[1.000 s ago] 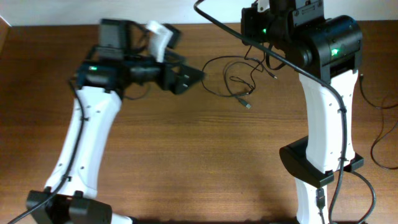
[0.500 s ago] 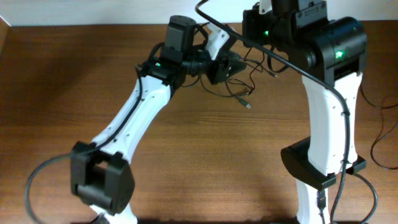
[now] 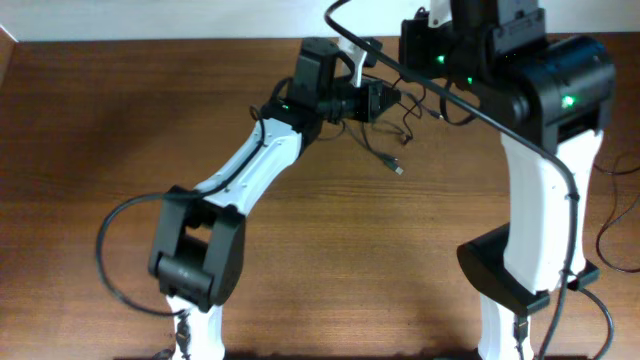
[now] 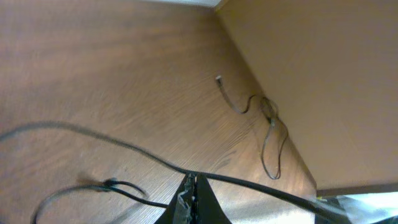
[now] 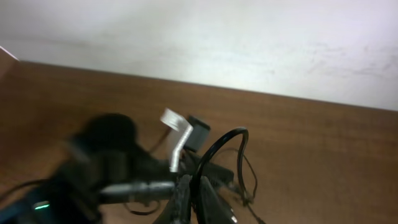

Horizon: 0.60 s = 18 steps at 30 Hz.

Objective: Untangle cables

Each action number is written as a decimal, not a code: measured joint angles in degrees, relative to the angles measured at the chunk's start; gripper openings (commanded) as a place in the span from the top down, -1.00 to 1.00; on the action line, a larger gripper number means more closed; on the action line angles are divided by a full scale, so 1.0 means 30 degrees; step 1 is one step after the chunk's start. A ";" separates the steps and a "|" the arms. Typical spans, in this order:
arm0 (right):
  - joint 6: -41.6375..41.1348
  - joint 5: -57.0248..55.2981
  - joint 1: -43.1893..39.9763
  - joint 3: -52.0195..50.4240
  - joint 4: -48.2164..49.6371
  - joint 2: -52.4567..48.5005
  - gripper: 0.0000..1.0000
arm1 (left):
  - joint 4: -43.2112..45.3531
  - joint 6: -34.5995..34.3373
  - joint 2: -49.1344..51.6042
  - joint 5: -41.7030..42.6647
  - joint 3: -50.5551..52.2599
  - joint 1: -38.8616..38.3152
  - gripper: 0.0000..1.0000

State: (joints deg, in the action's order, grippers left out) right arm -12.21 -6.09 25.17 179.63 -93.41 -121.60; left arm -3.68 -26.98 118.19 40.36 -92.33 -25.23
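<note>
The cables (image 3: pixel 385 128) lie as a thin black tangle at the table's back middle, one small plug (image 3: pixel 398 168) sticking out toward the front. My left gripper (image 3: pixel 390 97) reaches into the tangle's top. In the left wrist view it (image 4: pixel 194 180) is shut and empty, with a black arm cable (image 4: pixel 124 147) running across the view. Beyond it a looped cable (image 4: pixel 268 132) lies flat on the wood. My right gripper (image 5: pixel 193 185) is shut on a black cable (image 5: pixel 219 144) that arcs up from the jaws. In the overhead view its fingers are hidden under the right wrist (image 3: pixel 450 50).
A thicker black arm cable (image 3: pixel 500 115) sweeps across the right arm. More fixed cable hangs at the right edge (image 3: pixel 612 225), and a loop lies by the left base (image 3: pixel 108 265). The pale wall (image 5: pixel 249 37) borders the table's back edge.
The left arm has swung from the table's left side to the tangle and its jaws have closed. The right arm has shifted slightly right.
</note>
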 measured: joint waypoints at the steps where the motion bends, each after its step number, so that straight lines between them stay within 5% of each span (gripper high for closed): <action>1: -0.0022 0.0007 0.0000 0.0000 0.0022 0.0262 0.92 | -0.0051 -0.0255 0.0423 -0.0073 0.0000 -0.0015 1.00; 4: -0.0022 -0.0087 0.0000 0.0000 0.0051 0.1581 0.92 | -0.0860 -0.1392 0.1421 -0.0568 0.0007 0.0022 1.00; 6: -0.0015 -0.0386 0.0000 0.0000 0.0058 0.2310 0.92 | -0.1647 -0.3111 0.1508 -0.1151 0.0007 0.0204 0.67; 7: -0.0022 -0.0546 0.0000 0.0007 0.0051 0.2608 0.92 | -0.1668 -0.3956 0.1508 -0.1253 0.0007 0.0335 0.33; 8: -0.0022 -0.0670 0.0000 0.0015 -0.0036 0.2841 0.92 | -0.1632 -0.5202 0.1508 -0.1173 0.0007 0.0539 -0.75; 9: -0.0022 -0.0736 0.0000 0.0036 -0.0168 0.2936 0.92 | -0.1566 -0.6433 0.1508 -0.0743 0.0007 0.0787 -0.98; 18: -0.0918 -0.3388 0.0000 -0.0219 -0.0692 0.2943 0.92 | 0.3599 -1.5584 0.1515 1.0025 -0.0015 0.2725 -0.98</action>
State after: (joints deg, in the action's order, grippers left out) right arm -14.96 -16.25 25.17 178.98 -95.48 -112.77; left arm 7.11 -73.73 122.74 70.43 -92.38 -17.06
